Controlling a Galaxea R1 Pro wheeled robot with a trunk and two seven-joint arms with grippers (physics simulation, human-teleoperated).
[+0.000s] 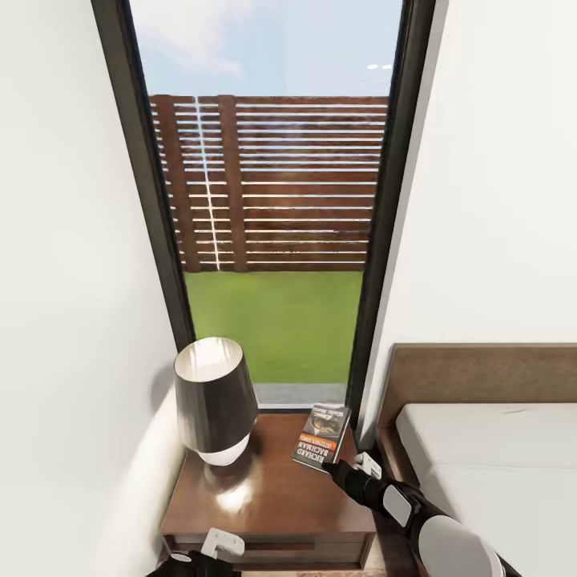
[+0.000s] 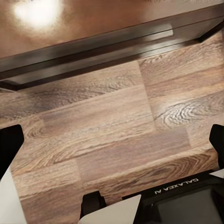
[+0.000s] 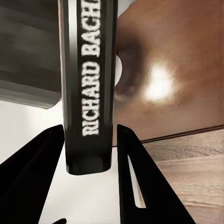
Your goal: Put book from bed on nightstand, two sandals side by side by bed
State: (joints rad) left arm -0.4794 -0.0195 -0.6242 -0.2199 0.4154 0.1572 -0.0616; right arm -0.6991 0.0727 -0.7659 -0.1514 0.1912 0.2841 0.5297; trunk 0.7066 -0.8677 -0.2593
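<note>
Head view: nightstand [image 1: 272, 501] standing between white wall and bed [image 1: 481, 449], lamp [image 1: 215, 409] sitting on its left side. Book [image 1: 322, 435] hovering tilted over nightstand's right part. Right gripper [image 1: 336, 465] clamping book's near edge; in right wrist view fingers [image 3: 135, 177] flanking spine [image 3: 88, 84]. Left gripper [image 2: 112, 135] spreading wide over wood floor [image 2: 102, 130], gripping nothing.

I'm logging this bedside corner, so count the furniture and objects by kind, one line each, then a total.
Nightstand: 1
Lamp: 1
Book, gripped by the right hand: 1
Bed: 1
Window: 1
Total: 5
</note>
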